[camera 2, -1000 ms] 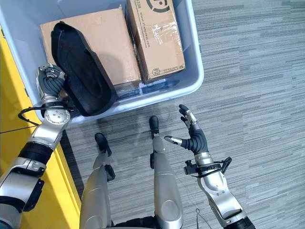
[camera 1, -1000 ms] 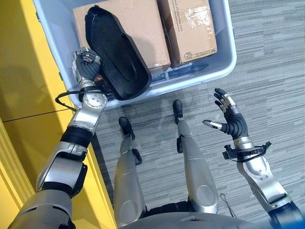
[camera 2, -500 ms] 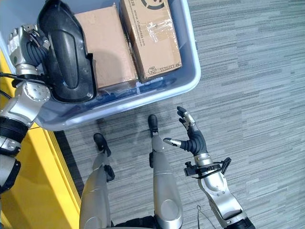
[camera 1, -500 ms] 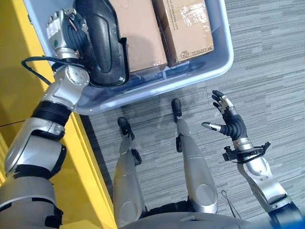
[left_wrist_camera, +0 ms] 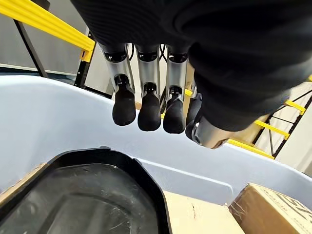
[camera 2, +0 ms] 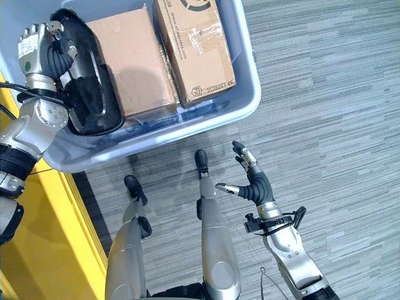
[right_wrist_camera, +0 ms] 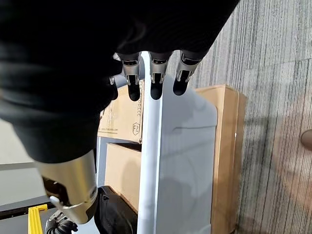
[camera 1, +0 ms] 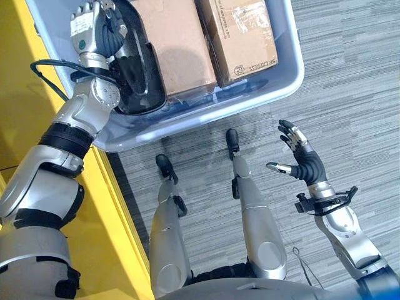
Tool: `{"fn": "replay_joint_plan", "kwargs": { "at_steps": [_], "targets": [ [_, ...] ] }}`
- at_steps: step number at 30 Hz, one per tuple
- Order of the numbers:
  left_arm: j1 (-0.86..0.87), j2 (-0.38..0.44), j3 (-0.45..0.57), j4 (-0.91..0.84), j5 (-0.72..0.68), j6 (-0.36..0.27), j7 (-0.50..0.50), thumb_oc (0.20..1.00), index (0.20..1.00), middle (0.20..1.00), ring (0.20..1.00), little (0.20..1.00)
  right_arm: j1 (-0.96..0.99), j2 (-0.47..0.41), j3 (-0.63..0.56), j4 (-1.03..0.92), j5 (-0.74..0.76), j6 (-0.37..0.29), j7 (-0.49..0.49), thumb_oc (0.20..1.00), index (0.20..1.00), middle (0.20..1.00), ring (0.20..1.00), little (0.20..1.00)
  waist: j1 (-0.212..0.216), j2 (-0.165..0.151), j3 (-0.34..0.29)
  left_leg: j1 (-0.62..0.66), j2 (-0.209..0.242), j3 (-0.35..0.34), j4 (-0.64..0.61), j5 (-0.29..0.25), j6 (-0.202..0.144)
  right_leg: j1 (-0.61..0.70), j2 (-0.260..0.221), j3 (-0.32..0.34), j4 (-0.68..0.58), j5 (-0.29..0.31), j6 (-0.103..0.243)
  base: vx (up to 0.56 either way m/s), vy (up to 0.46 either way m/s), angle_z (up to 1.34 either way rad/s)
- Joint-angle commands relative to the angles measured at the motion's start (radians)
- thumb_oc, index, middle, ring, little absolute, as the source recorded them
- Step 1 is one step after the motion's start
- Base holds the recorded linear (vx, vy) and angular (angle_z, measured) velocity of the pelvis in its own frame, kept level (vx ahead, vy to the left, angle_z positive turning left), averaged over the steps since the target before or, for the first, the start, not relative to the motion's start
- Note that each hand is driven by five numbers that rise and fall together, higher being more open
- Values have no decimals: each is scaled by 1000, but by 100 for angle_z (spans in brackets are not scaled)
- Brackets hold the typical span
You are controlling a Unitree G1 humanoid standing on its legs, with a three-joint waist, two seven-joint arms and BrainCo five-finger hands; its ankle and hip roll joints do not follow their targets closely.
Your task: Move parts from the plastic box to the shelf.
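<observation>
Left arm stretched forward and up along the yellow shelf frame (camera 1: 25,75), left hand (camera 1: 94,31) over the left side of the plastic box (camera 1: 284,69). Its fingers (left_wrist_camera: 146,105) hang down fairly straight, tips apart from the black part (camera 1: 140,75) below them. It looks released, though the eye views leave the contact unclear.

The black part, a moulded tray-like shell, sits inside the box against its left wall, open side up beside two cardboard boxes (camera 1: 175,44), which lie side by side and take up most of the box floor. Little spare room inside the box; its left rim is close against the yellow frame.

Right hand (camera 1: 303,159) held out low over the grey carpet (camera 1: 350,81), fingers spread and relaxed, thumb apart, holding nothing. Carpet is free around it and in front of the box's near rim.

Versus half a second ago: left hand sits higher and more over the part's far end, and the part lies deeper in the box. A second ago the part overhung the box's near rim with the hand at its edge. Right hand barely moved.
</observation>
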Motion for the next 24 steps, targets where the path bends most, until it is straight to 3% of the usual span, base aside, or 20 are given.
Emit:
{"fn": "replay_joint_plan", "kwargs": {
  "at_steps": [1, 2, 3, 4, 5, 8, 11, 18, 24],
  "targets": [
    [-39, 36, 66, 11, 31, -29, 15, 200, 200, 200, 200, 200, 83, -36, -66, -25, 13, -69, 5, 1000, 1000, 1000, 1000, 1000, -19, 14, -47, -25, 14, -113, 158, -120, -12, 34, -45, -14, 150, -162, 81, 0, 0, 0],
    [-33, 37, 72, -1, 28, -32, 16, 200, 200, 200, 200, 200, 85, -35, -68, -27, 12, -69, 5, 1000, 1000, 1000, 1000, 1000, -18, 14, -47, -25, 13, -113, 158, -121, -12, 36, -45, -14, 149, -162, 81, 0, 0, 0],
    [-16, 39, 92, -24, 16, -39, 19, 407, 407, 407, 407, 407, 86, -33, -69, -27, 10, -68, 5, 1000, 1000, 1000, 1000, 1000, -16, 16, -47, -28, 12, -115, 159, -121, -11, 35, -46, -15, 150, -162, 80, 0, 0, 0],
    [0, 36, 109, -40, 1, -43, 20, 533, 533, 533, 533, 533, 88, -31, -72, -28, 8, -67, 5, 1000, 1000, 1000, 1000, 1000, -15, 16, -47, -30, 11, -117, 160, -122, -11, 34, -46, -16, 152, -163, 79, 0, 0, 0],
    [22, 33, 133, -65, -18, -53, 20, 1000, 1000, 1000, 1000, 1000, 90, -29, -73, -29, 7, -65, 6, 1000, 1000, 1000, 1000, 1000, -12, 17, -48, -32, 11, -119, 161, -122, -10, 32, -47, -17, 152, -164, 79, 0, 0, 0],
    [102, 11, 212, -140, -69, -75, 26, 1000, 1000, 1000, 1000, 1000, 96, -24, -78, -30, 4, -58, 6, 1000, 1000, 1000, 1000, 1000, -7, 22, -50, -33, 8, -121, 162, -124, -10, 32, -47, -20, 154, -166, 76, 0, 0, 0],
    [269, -72, 374, -308, -151, -112, 63, 1000, 1000, 1000, 1000, 1000, 93, -8, -87, -32, -12, -47, -11, 1000, 1000, 1000, 1000, 1000, 6, 23, -45, -32, 3, -126, 156, -125, -8, 38, -49, -26, 151, -169, 72, 0, 0, 0],
    [427, -226, 470, -491, -180, -136, 97, 1000, 1000, 1000, 1000, 1000, 63, 4, -88, -32, -25, -30, -36, 1000, 1000, 1000, 1000, 1000, 19, 16, -31, -27, -2, -130, 150, -123, -4, 44, -49, -33, 153, -171, 67, 2, -7, 6],
    [485, -322, 477, -544, -206, -144, 108, 1000, 1000, 1000, 1000, 1000, 41, 7, -71, -36, -44, -19, -55, 1000, 1000, 1000, 1000, 1000, 27, 10, -22, -26, -2, -130, 151, -125, 2, 44, -49, -34, 154, -169, 63, 0, 0, 0]
  ]
}}
